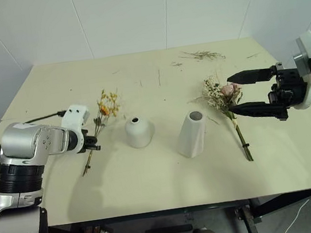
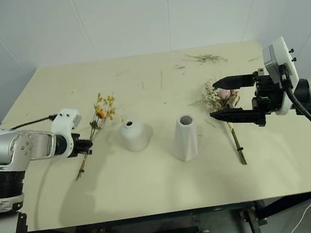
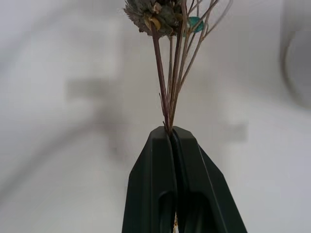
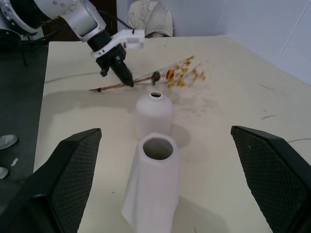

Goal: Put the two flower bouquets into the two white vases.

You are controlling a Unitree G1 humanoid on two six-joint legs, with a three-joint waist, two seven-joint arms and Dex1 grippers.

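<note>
Left to right: the left gripper (image 1: 92, 143) is clamped on the thin stems of the yellow-orange bouquet (image 1: 104, 109), just left of the short round vase (image 1: 138, 131). The stems are slender and may slip or splay against that vase's small hole. The tall cone vase (image 1: 192, 134) stands between the short vase and the pink-rose bouquet (image 1: 225, 98), which lies on the table (image 1: 153, 180). The right gripper (image 1: 249, 93) hangs with fingers spread wide over it; its sweep could topple the cone. Whether the yellow stems' tail still touches the table is unclear.

Silver-grey arms, white wrist housings, black fingers (image 4: 73, 179), apparently textured; black cables.
</note>
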